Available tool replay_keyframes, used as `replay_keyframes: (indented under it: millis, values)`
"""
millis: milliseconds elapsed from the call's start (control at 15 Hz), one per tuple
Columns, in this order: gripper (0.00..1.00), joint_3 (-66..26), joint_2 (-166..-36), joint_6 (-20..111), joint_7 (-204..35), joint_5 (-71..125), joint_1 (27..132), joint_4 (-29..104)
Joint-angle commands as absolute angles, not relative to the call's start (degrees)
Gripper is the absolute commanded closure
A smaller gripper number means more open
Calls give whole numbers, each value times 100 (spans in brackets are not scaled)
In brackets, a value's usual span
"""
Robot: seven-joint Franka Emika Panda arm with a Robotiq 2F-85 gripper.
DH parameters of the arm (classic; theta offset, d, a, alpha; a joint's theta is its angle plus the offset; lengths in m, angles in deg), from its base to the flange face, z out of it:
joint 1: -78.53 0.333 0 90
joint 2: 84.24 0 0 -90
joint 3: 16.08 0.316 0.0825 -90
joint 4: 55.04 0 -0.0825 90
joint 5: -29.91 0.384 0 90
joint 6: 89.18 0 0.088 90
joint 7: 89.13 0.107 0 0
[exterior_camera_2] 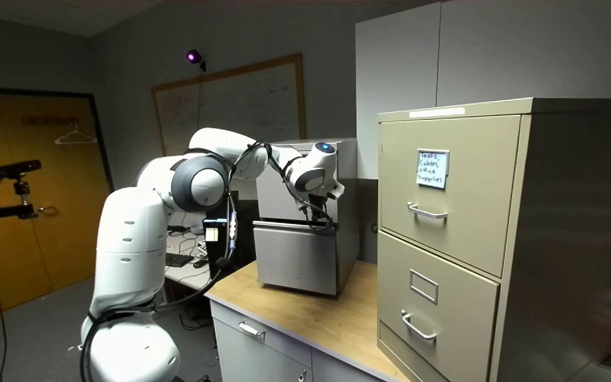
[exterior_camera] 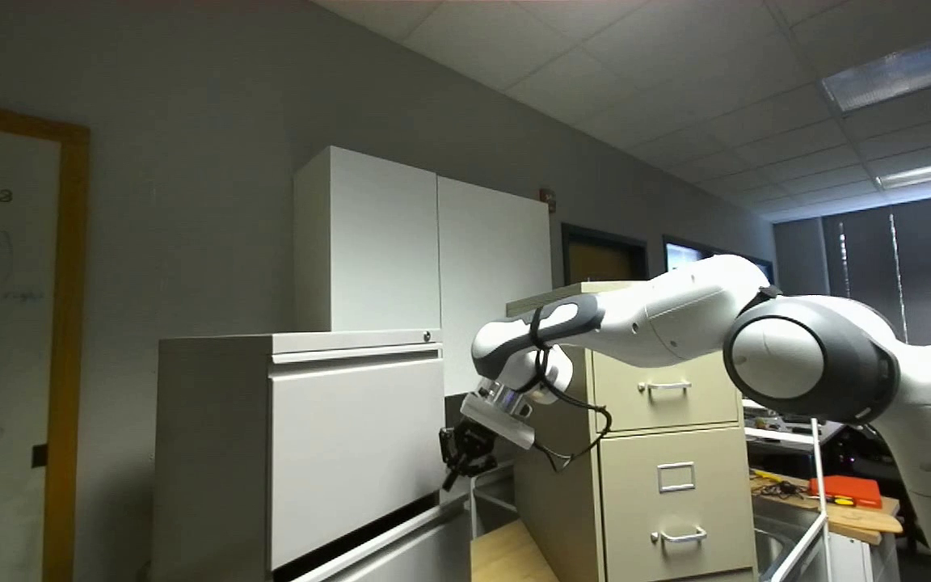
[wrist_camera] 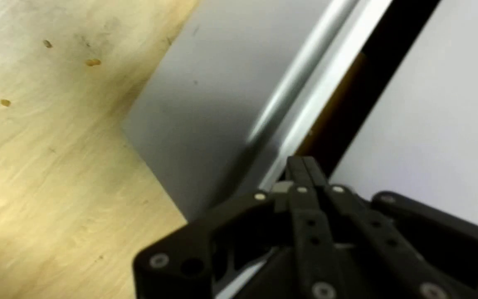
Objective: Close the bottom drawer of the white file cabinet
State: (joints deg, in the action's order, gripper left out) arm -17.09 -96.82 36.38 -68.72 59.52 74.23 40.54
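The white file cabinet shows in both exterior views; its side is seen here. Its bottom drawer is pulled out a little past the larger front above. The drawer's plain front also shows in an exterior view and in the wrist view. A dark gap lies between the drawer's top edge and the upper front. My gripper is at this gap, pointing down. In the wrist view the fingertips are together with nothing between them, by the drawer's top lip. Whether they touch it is unclear.
The beige cabinet with handles stands close beside the arm; it also shows in an exterior view. The white cabinet stands on a wooden counter. A white cupboard is on the wall behind. A black cable hangs from the wrist.
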Motion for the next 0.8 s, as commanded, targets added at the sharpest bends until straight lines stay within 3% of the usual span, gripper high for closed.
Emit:
replay_keyframes:
  millis: [0,733]
  values:
    - [100,-1811,-9288,3543,-7221,6178,7256,4878]
    - [100,-1501,-10034,4403,-7415,7093,7641,4487]
